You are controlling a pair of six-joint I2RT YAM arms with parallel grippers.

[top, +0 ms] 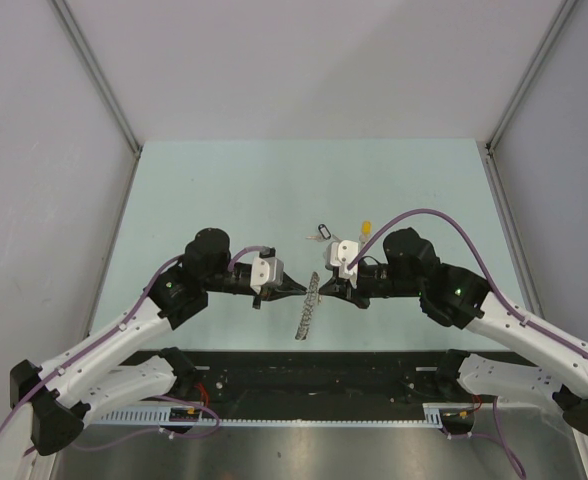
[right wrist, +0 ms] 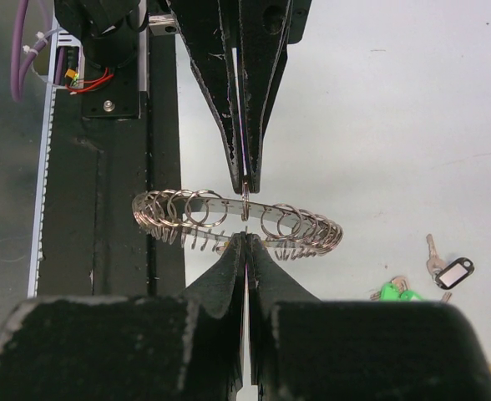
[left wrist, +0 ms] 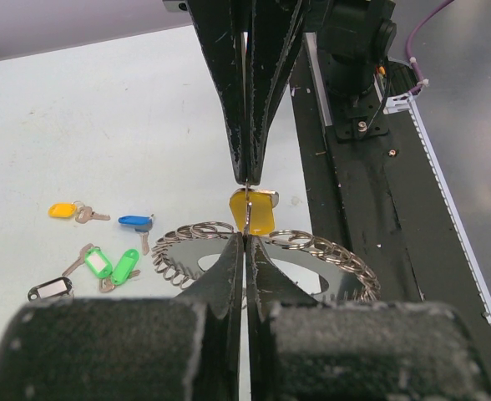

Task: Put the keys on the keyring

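The keyring [top: 305,318] hangs edge-on between both arms above the table's near edge. It is a wide band carrying several small split rings, seen in the left wrist view [left wrist: 346,263] and the right wrist view [right wrist: 174,209]. My left gripper [top: 302,289] [left wrist: 245,238] is shut on its rim. My right gripper [top: 320,284] [right wrist: 245,238] is shut on the small ring of a yellow-headed key [left wrist: 260,214], held against the keyring. Loose keys lie on the table: yellow [left wrist: 62,210], blue [left wrist: 134,221], green [left wrist: 98,261], black [left wrist: 49,289].
The black base rail [top: 304,385] with cable tracks runs under the grippers along the near edge. In the top view the loose keys [top: 320,232] lie just behind the right gripper. Grey walls [top: 54,120] enclose the pale table [top: 224,190].
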